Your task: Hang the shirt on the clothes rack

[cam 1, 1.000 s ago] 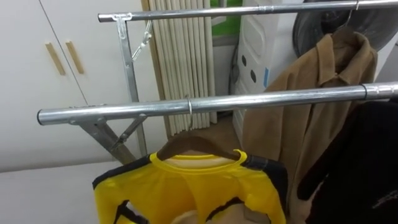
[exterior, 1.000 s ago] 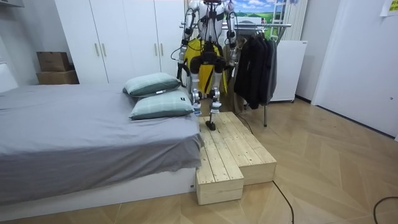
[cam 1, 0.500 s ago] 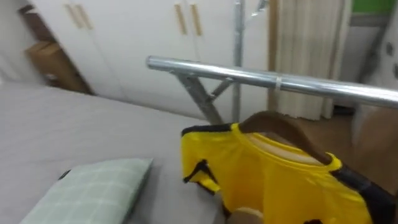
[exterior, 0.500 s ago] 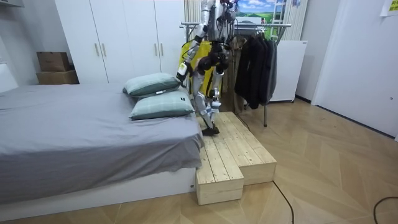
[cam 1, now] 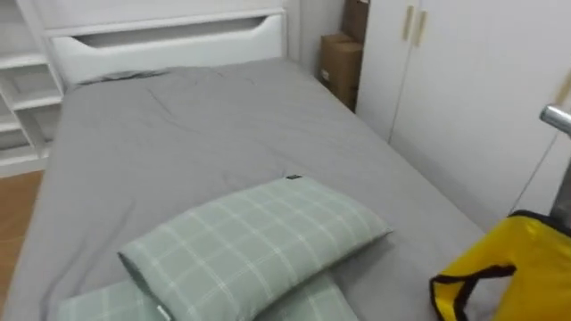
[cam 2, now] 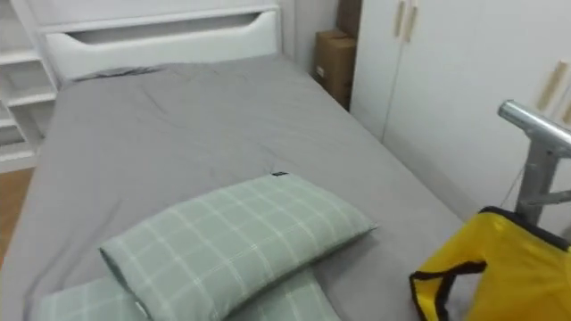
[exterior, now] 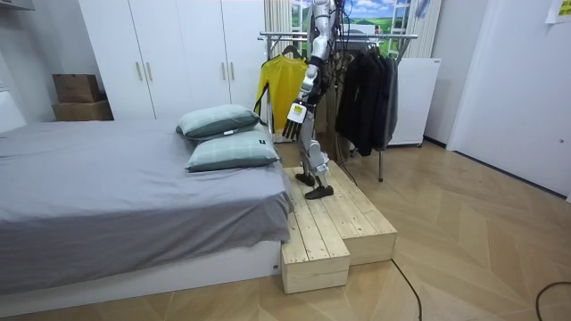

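One yellow black-trimmed shirt (exterior: 278,86) hangs on your silver metal clothes rack (exterior: 393,37); left hand (exterior: 292,127) dangles beside it, loose-fingered, empty.

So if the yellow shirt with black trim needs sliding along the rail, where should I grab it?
Probably high up, at the shoulders of the yellow shirt just under the metal rail, from the wooden platform side: its broad face is open there, the hem would just swing, and dark coats crowd one side.
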### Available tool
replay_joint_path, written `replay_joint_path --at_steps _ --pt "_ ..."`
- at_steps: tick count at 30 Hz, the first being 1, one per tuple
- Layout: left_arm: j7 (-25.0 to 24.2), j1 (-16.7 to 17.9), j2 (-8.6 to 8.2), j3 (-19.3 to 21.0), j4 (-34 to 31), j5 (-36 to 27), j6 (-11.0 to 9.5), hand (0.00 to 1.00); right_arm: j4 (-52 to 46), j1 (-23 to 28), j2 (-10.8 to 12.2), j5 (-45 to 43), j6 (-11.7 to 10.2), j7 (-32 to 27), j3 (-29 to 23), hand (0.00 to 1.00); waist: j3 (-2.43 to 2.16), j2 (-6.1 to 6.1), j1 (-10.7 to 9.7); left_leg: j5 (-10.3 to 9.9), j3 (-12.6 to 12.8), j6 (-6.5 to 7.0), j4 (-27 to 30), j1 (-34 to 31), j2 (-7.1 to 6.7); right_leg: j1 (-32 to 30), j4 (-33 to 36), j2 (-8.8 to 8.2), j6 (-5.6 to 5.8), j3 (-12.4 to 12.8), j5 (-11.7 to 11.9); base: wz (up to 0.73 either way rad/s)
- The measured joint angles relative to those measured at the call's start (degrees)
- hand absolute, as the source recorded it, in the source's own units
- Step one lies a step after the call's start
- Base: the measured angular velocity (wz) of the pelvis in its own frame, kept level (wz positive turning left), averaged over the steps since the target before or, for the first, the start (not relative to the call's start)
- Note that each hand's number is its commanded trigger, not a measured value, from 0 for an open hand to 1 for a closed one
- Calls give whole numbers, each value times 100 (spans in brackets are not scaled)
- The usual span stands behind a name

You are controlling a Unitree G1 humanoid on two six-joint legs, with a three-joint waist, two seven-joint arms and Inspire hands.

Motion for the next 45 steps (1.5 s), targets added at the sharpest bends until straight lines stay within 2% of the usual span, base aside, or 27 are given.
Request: replay_joint_path --at_steps 1,2,4,5,7,8,10,11,13,14,15,16,17,18,20,23,30,32,35,41,45 --pt "49 21 -7 16 16 -15 1 0 -5 -1 38 0 1 -39 -65 0 1 -4 -30 -24 -160 64 25 -38 -28 19 -14 21 100 272 61 74" --pt "60 21 -9 31 29 -8 -1 0 -3 -7 57 -8 -4 -51 -103 0 2 0 -55 -14 -258 96 37 -68 -37 27 -22 36 145 403 101 84" --pt "81 -33 3 113 163 10 -11 0 4 -22 148 -48 -23 -127 -120 0 6 21 -109 19 -697 172 -2 -95 -116 251 -380 228 261 993 245 89" --pt "89 -44 3 114 171 10 -11 0 8 -26 162 -57 -23 -143 -121 0 6 22 -116 14 -760 187 -5 -100 -127 291 -452 282 300 1119 270 75" --pt "166 -48 7 88 177 -142 -10 0 -13 -27 201 -133 -23 -203 -106 0 21 4 -109 25 -1069 233 -57 -98 -232 526 -821 398 380 1476 320 65" --pt "179 -52 8 61 171 -174 -11 0 -33 -22 208 -193 -23 -223 -103 0 22 1 -100 36 -1142 254 -81 -98 -264 574 -906 410 406 1526 335 51" --pt "180 -46 27 -24 176 -223 -10 0 -46 -44 213 -277 -24 -254 -103 0 44 38 -83 48 -1339 275 -79 -121 -319 714 -1195 483 485 1797 386 42" --pt "180 -40 40 -23 176 -226 -10 0 -46 -45 217 -281 -24 -262 -103 0 50 42 -83 50 -1393 277 -79 -119 -328 737 -1225 495 498 1864 394 45" --pt "183 -21 75 -20 171 -209 -9 0 -69 -35 221 -345 -24 -313 -106 0 80 58 -68 62 -1723 296 -86 -87 -374 704 -1219 553 516 2241 279 34" --pt "184 -5 87 -19 169 -210 -8 0 -85 -40 229 -400 -25 -321 -101 0 81 56 -54 62 -1831 295 -80 -94 -379 692 -1328 636 513 2410 234 14" --pt "197 19 124 -17 167 -214 -4 0 -129 -62 269 -486 -25 -362 -84 0 87 46 -28 62 -2084 294 -70 -136 -381 685 -1704 861 440 2619 246 6" --pt "221 43 118 -13 166 -220 1 0 -183 -81 279 -512 -29 -364 -75 0 90 50 -39 60 -2270 280 -85 -188 -377 756 -1965 986 449 2566 385 3" --pt "234 51 97 0 164 -220 2 0 -198 -89 271 -522 -36 -369 -71 0 93 38 -41 76 -2288 251 -129 -184 -388 834 -2050 1003 457 2550 451 20" --pt "228 66 72 3 164 -219 7 0 -207 -119 264 -529 -52 -371 -24 0 132 84 -76 133 -2303 163 -259 -135 -388 931 -2144 1044 430 2476 501 31" --pt "232 64 27 2 140 -212 1 0 -184 -94 241 -613 -74 -343 69 0 147 80 -76 221 -2313 118 -464 -42 -386 972 -2205 1069 430 2471 499 25" --pt "259 50 13 3 142 -214 3 0 -138 -66 244 -652 -103 -210 138 0 142 82 -78 347 -2388 77 -676 41 -386 996 -2209 1088 420 2470 489 12" --pt "293 57 8 39 88 -85 0 0 -7 -34 256 -719 -216 -40 132 0 117 6 -117 349 -2622 75 -663 24 -389 1111 -2215 1086 404 2323 433 19" --pt "290 34 37 -6 74 -81 0 0 33 -53 274 -717 -216 -6 131 0 117 -24 -232 349 -2721 75 -629 12 -402 1171 -2196 1071 411 2310 398 34" --pt "286 -54 73 -9 73 29 1 0 80 -97 276 -734 -226 52 132 0 127 -55 -257 349 -2794 73 -549 -87 -412 1164 -2188 1053 404 2159 361 19" --pt "320 -71 56 -128 73 30 2 0 243 -154 248 -660 -215 93 126 0 110 -14 -252 373 -2830 32 -590 -113 -417 1147 -2203 1069 392 2182 343 2" --pt "470 -57 19 -147 89 -70 2 0 230 -135 250 -602 -205 103 131 0 90 3 -253 405 -2778 -4 -608 -77 -411 1149 -2211 1094 358 2312 320 -9"
